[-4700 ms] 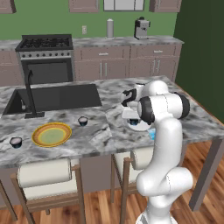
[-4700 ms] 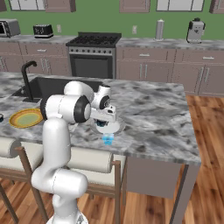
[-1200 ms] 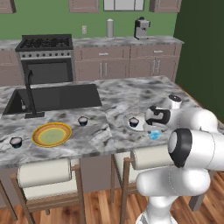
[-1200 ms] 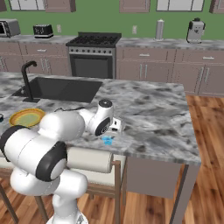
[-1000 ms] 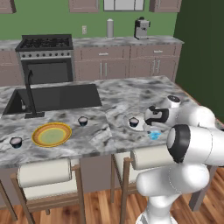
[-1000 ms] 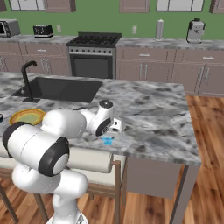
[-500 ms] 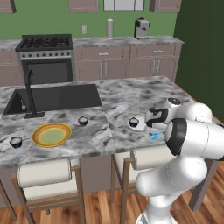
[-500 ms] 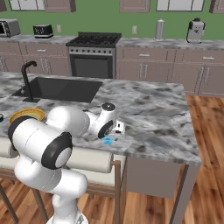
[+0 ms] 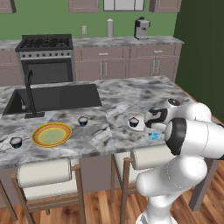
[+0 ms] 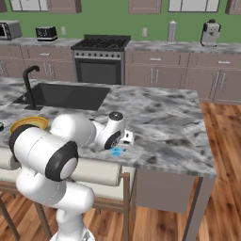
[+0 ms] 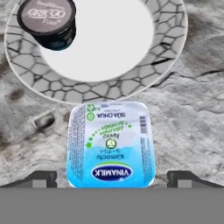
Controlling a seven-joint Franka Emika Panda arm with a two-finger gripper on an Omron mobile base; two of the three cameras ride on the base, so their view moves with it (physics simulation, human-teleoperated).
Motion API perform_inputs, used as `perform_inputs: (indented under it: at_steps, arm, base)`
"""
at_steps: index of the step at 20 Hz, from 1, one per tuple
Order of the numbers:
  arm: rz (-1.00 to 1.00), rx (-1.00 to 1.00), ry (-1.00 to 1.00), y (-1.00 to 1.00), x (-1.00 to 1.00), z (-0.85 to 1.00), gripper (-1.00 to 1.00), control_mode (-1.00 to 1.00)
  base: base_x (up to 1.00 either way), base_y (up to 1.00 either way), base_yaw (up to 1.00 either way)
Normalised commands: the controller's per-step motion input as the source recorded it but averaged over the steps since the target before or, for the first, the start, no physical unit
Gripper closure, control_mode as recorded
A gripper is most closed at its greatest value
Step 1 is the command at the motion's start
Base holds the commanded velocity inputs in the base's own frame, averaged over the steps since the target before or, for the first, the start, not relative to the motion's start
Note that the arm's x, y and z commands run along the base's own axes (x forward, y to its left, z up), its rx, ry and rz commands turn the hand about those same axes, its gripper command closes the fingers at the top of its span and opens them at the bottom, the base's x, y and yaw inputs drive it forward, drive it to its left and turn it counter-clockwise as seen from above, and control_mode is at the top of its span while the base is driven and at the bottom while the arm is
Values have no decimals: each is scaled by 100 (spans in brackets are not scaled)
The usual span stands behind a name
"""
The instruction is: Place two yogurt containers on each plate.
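moved: since the earliest frame the arm has swung down from above the white plate to lie low along the tabletop edge; over the last second it has only crept slightly. cups and plates lie as they did.
pincer: pincer (image 11: 112, 177) jaws stand wide apart with nothing between them; the two dark tips straddle the near end of the light-blue tub (image 11: 111, 144), not touching it as far as i can tell.
white plate: white plate (image 9: 139, 126) sits on the tabletop (image 9: 118, 98) just in front of the hand; it carries one yogurt cup (image 9: 134, 122), set toward the rim (hand view: the dark cup (image 11: 47, 22) with a pale lid).
yellow plate: yellow plate (image 9: 51, 134) lies near the sink (image 9: 57, 97), well apart from the arm; nothing on it.
loose cups: one cup (image 9: 82, 120) just beyond the yellow plate's right side, another cup (image 9: 15, 141) near its left, both on bare tabletop; the fourth is the blue tub.
progress: judged early, one of four placed; white plate needs one more, yellow plate needs two.
note: blue tub is not a round dark cup, but it is yogurt too, so a task item.
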Motion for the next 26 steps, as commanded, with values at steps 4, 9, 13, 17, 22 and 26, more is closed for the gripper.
perform_inputs:
  at_steps: [4, 9, 13, 17, 22, 26]
  arm:
    - [0, 0, 0, 3, 8, -9, -100, -100]
    - [0, 0, 0, 5, 14, -14, -100, -100]
    - [0, 0, 0, 0, 23, -3, -100, -100]
    - [0, 0, 0, 0, 16, -1, -100, -100]
    - [0, 0, 0, 0, 3, -4, -100, -100]
    - [0, 0, 0, -2, 0, -7, -100, -100]
  base:
    - [0, 0, 0]
    - [0, 0, 0]
    - [0, 0, 0]
    - [0, 0, 0]
    - [0, 0, 0]
    - [0, 0, 0]
